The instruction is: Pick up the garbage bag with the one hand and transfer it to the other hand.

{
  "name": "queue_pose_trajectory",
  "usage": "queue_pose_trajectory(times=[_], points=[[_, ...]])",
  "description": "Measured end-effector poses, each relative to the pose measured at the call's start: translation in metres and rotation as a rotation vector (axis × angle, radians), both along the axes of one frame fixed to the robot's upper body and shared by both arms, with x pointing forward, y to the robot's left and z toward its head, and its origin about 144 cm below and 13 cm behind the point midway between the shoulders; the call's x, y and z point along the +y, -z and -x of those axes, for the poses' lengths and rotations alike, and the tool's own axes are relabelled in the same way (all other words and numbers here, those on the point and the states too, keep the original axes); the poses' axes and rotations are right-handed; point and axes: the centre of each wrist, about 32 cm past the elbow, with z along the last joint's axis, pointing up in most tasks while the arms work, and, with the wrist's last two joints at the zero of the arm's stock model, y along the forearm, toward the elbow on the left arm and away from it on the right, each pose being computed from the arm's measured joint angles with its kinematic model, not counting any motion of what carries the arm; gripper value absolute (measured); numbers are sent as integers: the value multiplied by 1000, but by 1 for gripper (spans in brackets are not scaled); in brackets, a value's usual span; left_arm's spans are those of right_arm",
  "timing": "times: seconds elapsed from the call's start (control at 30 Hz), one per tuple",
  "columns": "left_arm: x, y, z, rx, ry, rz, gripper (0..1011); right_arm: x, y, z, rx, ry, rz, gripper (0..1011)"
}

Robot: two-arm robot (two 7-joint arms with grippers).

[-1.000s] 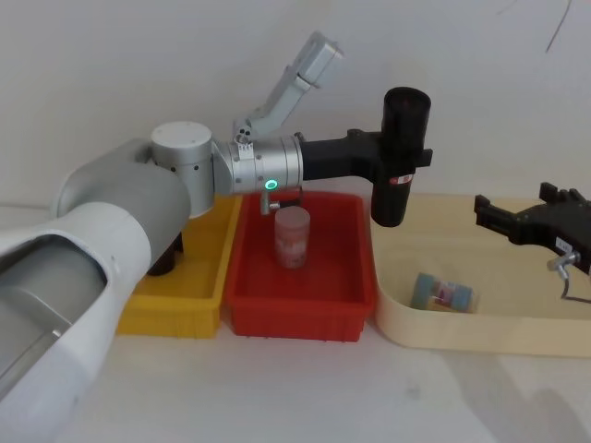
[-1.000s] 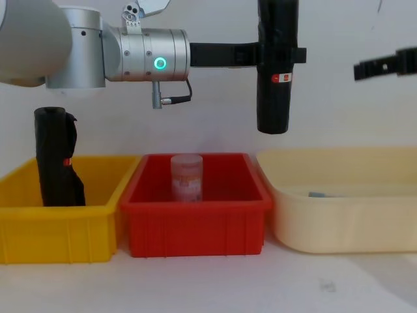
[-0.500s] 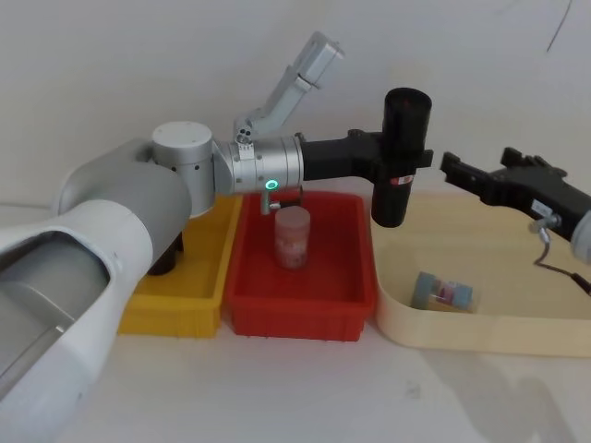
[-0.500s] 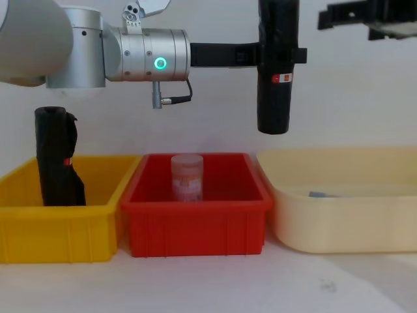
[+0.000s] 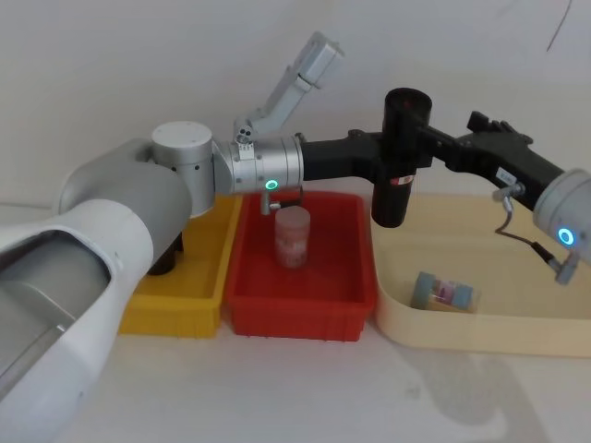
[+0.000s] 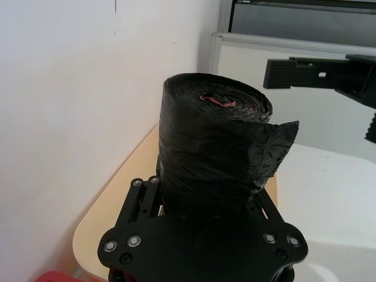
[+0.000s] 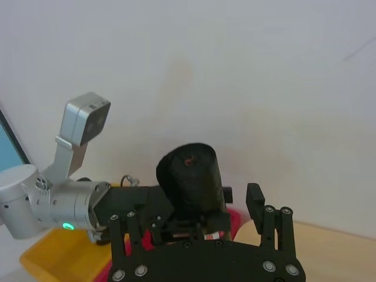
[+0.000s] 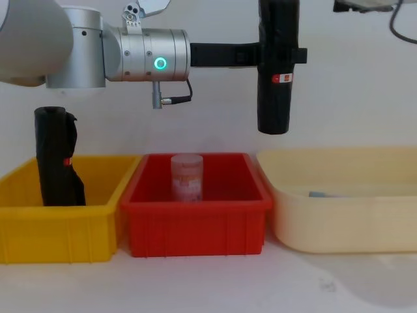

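Note:
The garbage bag (image 5: 399, 157), a straight black roll with a small red-and-white label, hangs upright in the air above the gap between the red bin and the beige tub. My left gripper (image 5: 404, 160), on the arm with the green ring, is shut on its middle; the chest view shows the same grip (image 8: 280, 54). My right gripper (image 5: 432, 146), on the arm with the blue ring, reaches in from the right and stands open close beside the roll's upper part. In the right wrist view the garbage bag (image 7: 189, 174) stands just ahead of the open fingers.
A yellow bin (image 8: 58, 231) on the left holds another black roll (image 8: 57, 156). The red bin (image 8: 195, 222) in the middle holds a clear jar (image 8: 187, 176). The beige tub (image 5: 480, 328) on the right holds a small packet (image 5: 443, 292). A wall stands behind.
My right gripper has swung up and leftward from over the beige tub to beside the garbage bag's upper part. The left arm and the bag have stayed still.

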Motion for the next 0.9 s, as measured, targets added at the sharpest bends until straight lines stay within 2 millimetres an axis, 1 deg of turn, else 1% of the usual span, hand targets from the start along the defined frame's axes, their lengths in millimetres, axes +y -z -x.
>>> queue_pose_trajectory(times=[0.5,0.9], points=[[0,0,0,0,1,0,466,26,0,-11,-70,12,32,1000],[0,0,0,0,0,0,466,42,0,-23,-88,21,63,1001]])
